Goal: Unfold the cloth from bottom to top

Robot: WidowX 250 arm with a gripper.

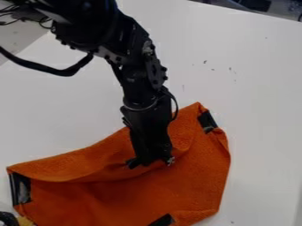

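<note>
Slumping in soft folds, an orange cloth lies beneath the black gripper

From where I'm standing, the cloth takes up the lower left and bottom middle of the frame, running past the bottom edge. It's a rumpled, uneven shape: a long fold sags across its upper part, from the left corner towards the middle, and the right side bulges out in a curve. Black patches mark the left corner, the upper right corner and the bottom edge. It's all on a white table.

The arm comes in from the upper left and slants down, the gripper pointing steeply at the fold. Whether the claw is spread or pinching fabric, I can't tell.
</note>
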